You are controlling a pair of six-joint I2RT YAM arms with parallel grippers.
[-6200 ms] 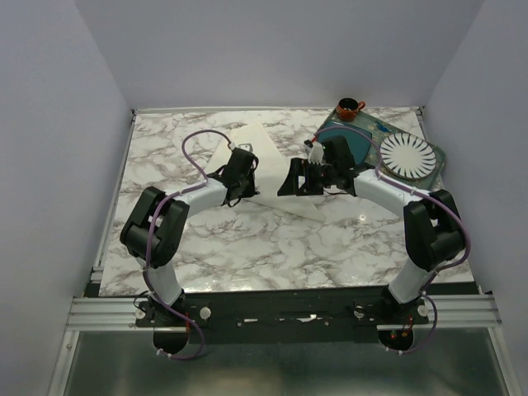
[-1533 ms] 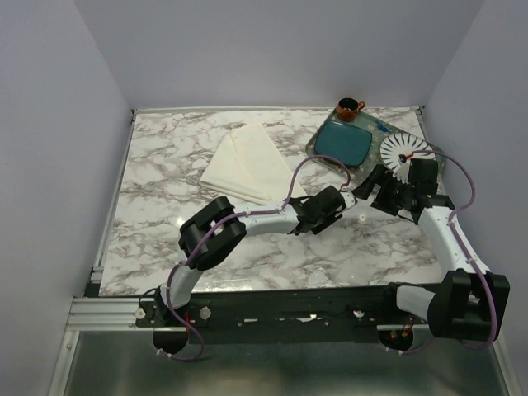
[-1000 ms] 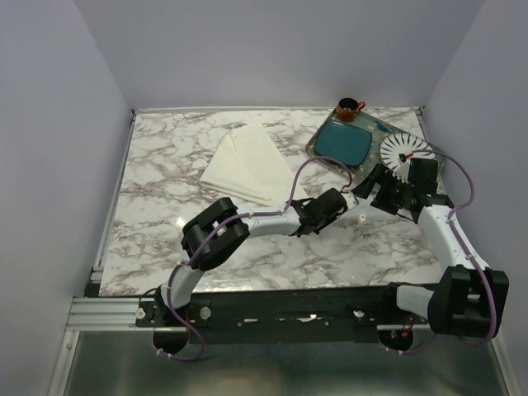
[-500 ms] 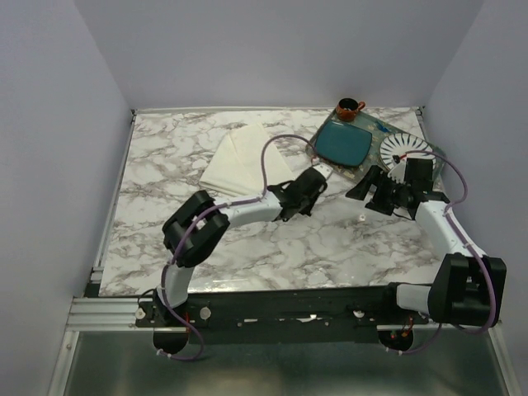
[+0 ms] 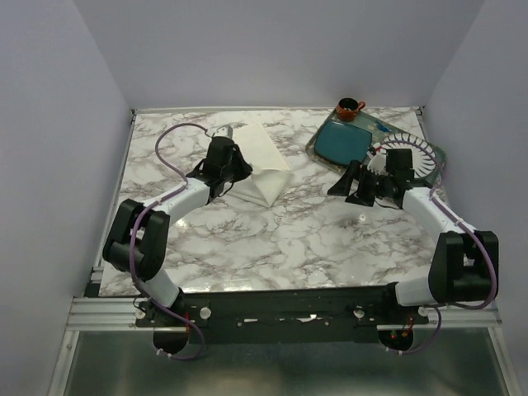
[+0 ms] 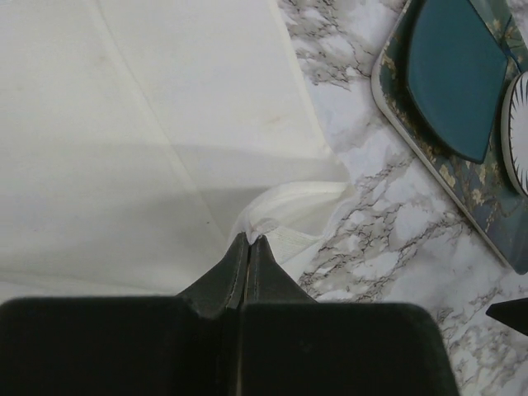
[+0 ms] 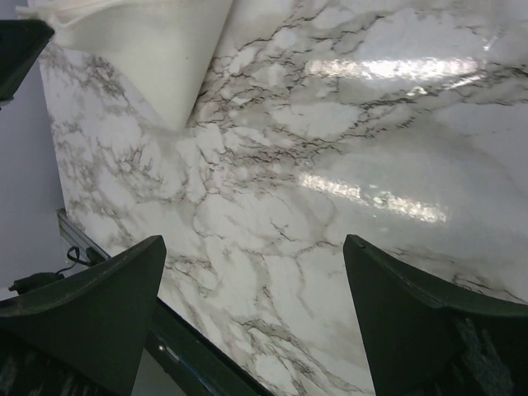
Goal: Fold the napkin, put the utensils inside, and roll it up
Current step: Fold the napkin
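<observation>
Above the table [image 5: 313, 239], left gripper [image 6: 248, 241] pinches a napkin [image 6: 165, 124] corner, right gripper [image 7: 252, 247] gapes empty; thin cloth could slip, spoiling the fold.

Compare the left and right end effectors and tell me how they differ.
The left end effector has its jaws pressed together, pinching a bunched fold of the napkin. The right end effector has its jaws spread wide with nothing between them. The left end effector sits over the cloth, while the right end effector hangs over the marble table, with the napkin off to one side. Both have dark, tapered fingers.
</observation>
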